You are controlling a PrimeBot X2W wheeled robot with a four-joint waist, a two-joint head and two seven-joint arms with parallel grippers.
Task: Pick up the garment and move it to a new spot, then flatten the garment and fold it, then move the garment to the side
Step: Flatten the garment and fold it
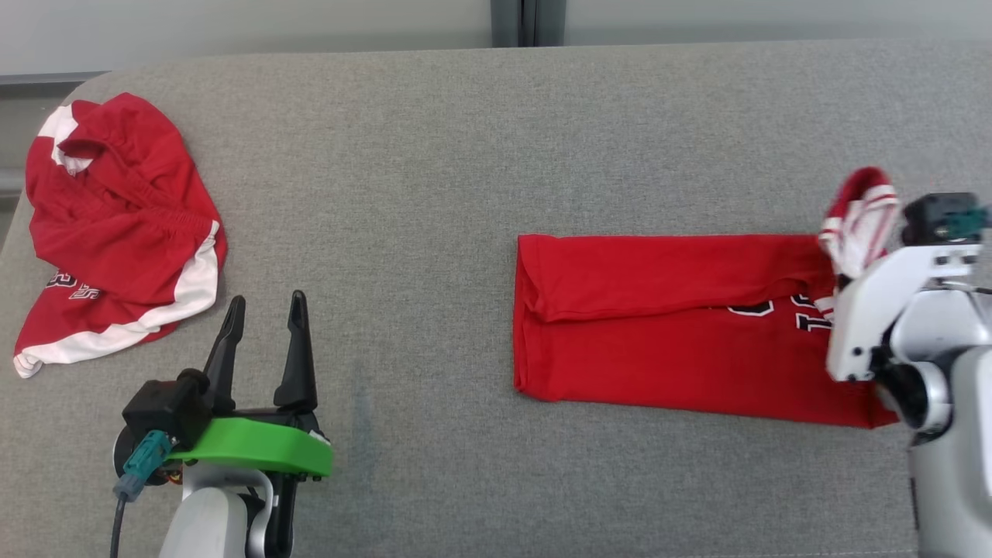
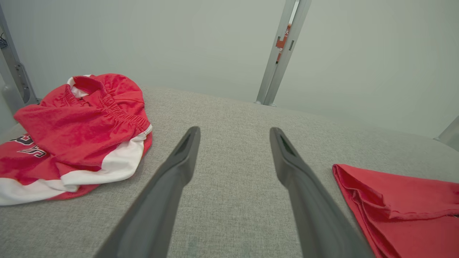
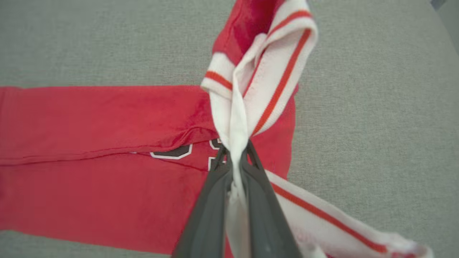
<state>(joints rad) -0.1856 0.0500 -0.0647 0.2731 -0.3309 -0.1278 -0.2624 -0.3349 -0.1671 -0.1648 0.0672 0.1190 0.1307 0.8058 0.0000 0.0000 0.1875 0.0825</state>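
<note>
A red jersey [image 1: 674,325] with dark numbers lies folded into a long band on the right half of the grey cushion [image 1: 434,194]. My right gripper [image 3: 235,152] is shut on its white, red-striped trim [image 3: 265,75], lifting that end off the surface; the same trim [image 1: 860,217] rises above my pale right forearm in the head view. My left gripper [image 1: 263,310] stands open over bare cushion at the lower left, its fingers [image 2: 183,157] apart with nothing between them, the jersey's folded end [image 2: 387,200] to its right.
A second red and white garment [image 1: 116,225] lies crumpled at the cushion's far left, near the edge; it appears left of my left gripper as a heap [image 2: 79,132]. A metal post [image 2: 279,53] and pale wall stand behind the cushion.
</note>
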